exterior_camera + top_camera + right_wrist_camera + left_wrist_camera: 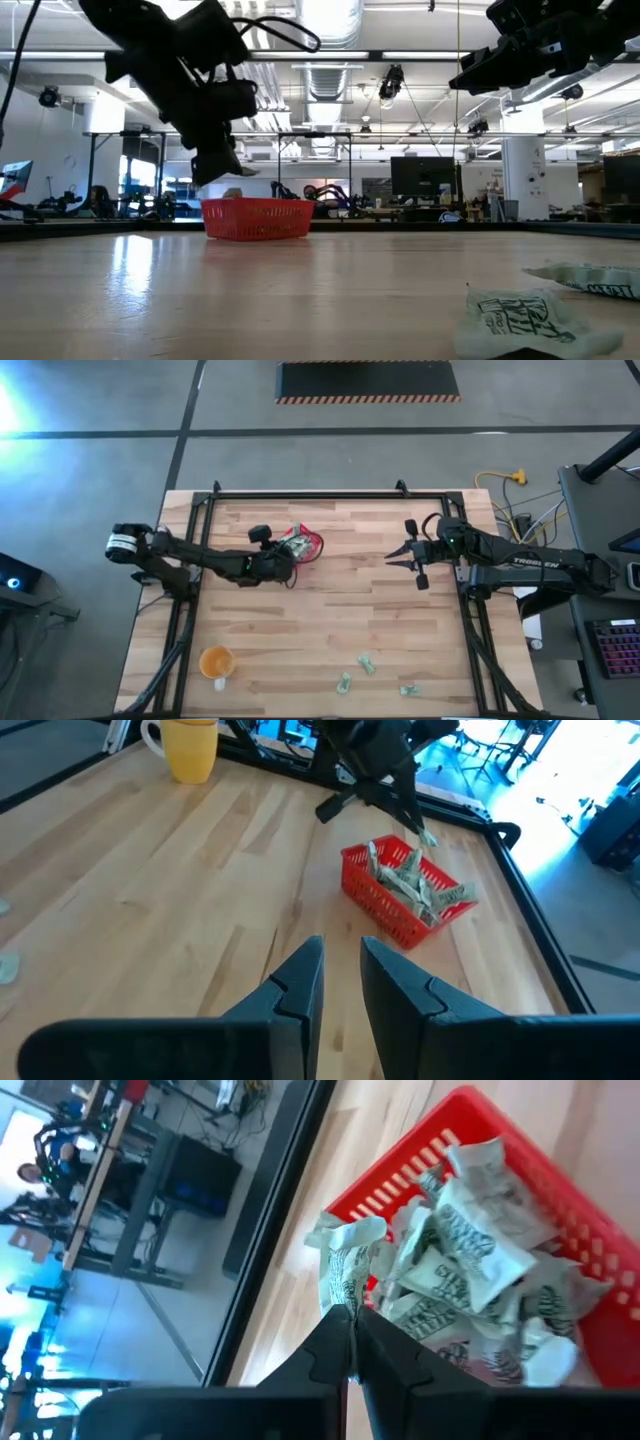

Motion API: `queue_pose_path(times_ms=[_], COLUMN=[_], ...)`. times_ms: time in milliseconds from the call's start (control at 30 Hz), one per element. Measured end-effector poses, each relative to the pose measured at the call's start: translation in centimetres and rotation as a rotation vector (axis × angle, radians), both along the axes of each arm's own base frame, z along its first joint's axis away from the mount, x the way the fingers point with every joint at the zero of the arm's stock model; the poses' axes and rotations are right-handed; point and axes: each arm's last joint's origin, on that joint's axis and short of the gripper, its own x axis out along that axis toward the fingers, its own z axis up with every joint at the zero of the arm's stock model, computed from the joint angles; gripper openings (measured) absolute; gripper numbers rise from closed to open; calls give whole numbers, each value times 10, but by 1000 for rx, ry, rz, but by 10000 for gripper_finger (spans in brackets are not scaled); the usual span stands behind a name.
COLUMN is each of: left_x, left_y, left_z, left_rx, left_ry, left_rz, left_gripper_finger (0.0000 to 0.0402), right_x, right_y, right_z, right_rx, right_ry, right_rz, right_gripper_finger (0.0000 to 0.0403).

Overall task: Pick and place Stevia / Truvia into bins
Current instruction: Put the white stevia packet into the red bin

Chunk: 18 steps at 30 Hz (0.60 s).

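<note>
The red basket (pixel 303 544) sits on the far middle of the table, heaped with pale green and white Stevia packets (pixel 470 1270). My left gripper (pixel 352 1312) hovers over the basket's rim (pixel 400 1165), shut on one crumpled packet (pixel 343 1260). The right wrist view shows that gripper (pixel 405 812) slanting down over the basket (pixel 400 895). Three more packets (pixel 367 663) (pixel 344 682) (pixel 410 689) lie flat near the table's near edge. My right gripper (pixel 341 982) waits open, raised to the right of the basket (pixel 402 555). My left gripper pinches one crumpled packet between its two fingertips (pixel 335 1325), on the packet's lower end (pixel 346 1302). The fingers slant down from above and from the table's left. The packet (pixel 427 838) is lifted clear, sticking out past the fingertips over the basket's rim.
An orange cup (pixel 217 662) stands near the table's near left corner. A black frame rail (pixel 310 495) runs along the far edge and down both sides. Bare wood lies between the basket and the loose packets.
</note>
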Motion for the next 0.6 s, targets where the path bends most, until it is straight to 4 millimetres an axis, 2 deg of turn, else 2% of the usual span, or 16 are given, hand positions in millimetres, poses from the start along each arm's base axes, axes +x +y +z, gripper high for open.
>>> queue_pose_path(times_ms=[333,600], left_x=[0,1], left_y=[6,6], left_z=[0,0], left_rx=[-12,-18], left_ry=[-11,-11], left_rz=[13,9], left_gripper_finger=[7,68], right_x=[0,0], right_y=[0,0], right_z=[0,0], right_rx=[-3,-1], right_ry=[0,0], right_rz=[1,0], right_gripper_finger=[59,59])
